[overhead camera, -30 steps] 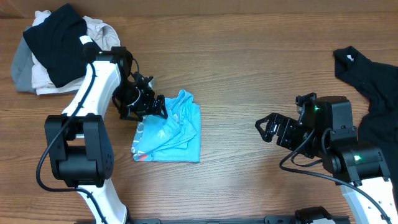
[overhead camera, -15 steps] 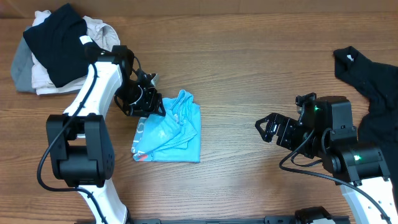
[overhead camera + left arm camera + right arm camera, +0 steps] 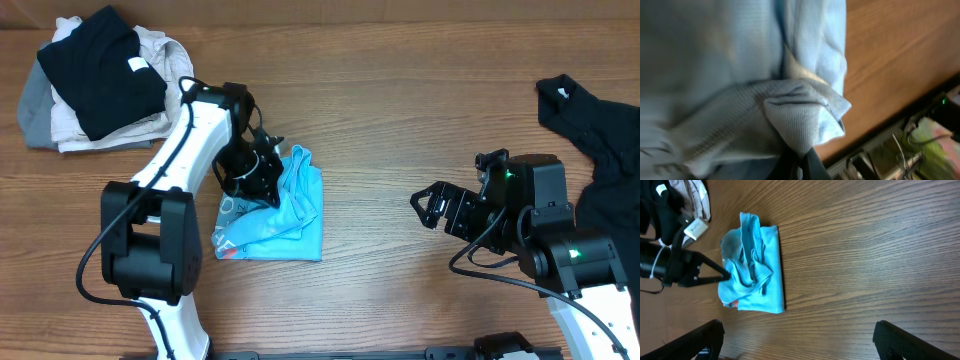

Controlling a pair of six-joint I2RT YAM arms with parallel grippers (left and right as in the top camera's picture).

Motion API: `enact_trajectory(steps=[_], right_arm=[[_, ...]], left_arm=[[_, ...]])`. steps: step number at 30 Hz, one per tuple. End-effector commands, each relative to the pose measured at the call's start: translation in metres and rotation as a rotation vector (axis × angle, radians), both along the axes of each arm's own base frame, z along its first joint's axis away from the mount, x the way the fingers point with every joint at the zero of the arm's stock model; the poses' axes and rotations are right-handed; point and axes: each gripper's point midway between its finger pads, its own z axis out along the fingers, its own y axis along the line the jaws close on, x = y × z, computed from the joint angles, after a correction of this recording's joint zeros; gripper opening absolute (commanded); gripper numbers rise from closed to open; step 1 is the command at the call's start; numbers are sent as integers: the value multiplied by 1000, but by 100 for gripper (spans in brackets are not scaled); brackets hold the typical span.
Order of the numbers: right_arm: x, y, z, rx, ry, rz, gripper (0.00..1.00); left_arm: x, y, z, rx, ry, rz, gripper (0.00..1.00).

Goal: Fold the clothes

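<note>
Clothes pile (image 3: 90, 85) top-left, apparently set aside. Left gripper (image 3: 262, 172) pinched tight on a fold of the blue T-shirt (image 3: 285, 215), bunched left of centre; probably to draw that edge across. Right gripper (image 3: 432, 208) spread wide, empty, idle. Black shirt (image 3: 600, 140) far right, untouched.

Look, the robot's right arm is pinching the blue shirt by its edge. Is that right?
No. It is the left arm, not the right, whose jaws pinch the blue shirt by its edge; the overhead view shows it. The right arm has its jaws open above the table, apart from the shirt.
</note>
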Motion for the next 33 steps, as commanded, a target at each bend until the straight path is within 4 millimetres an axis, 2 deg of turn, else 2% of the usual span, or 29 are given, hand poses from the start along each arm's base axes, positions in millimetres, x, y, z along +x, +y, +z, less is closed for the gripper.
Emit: enact_trajectory(steps=[1,7,8,12,15,17,23,27,29,31,33], right_arm=[[0,2,-1,9,2,5,100],[0,2,-1,9,2,5,100],[0,2,-1,9,2,5,100],[0,2,-1,9,2,5,100],[0,2,-1,9,2,5,100],[0,2,-1,9,2,5,100],[1,2,0,10,-5,4,100],[6,3,0,21,-5,-11,100],[10,6,-1,37,-7,-2,100],[15,14,-3,73,-6,24,100],[20,26,-5,127,-3,66,100]], left_arm=[[-15,-12,1,-21,59,-24,4],[-39,-34,6,-21,111,-101,4],[-42,-38,7,-26,115,-114,7],[-49,-50,6,-23,110,-159,30],[-50,-52,6,-11,114,-147,66],[-47,-47,6,11,113,-128,81],[-25,-31,19,56,48,-69,82],[8,-22,41,31,-58,12,82],[27,-13,54,27,-104,87,86],[46,0,67,35,-126,206,100],[59,17,73,46,-125,325,100]])
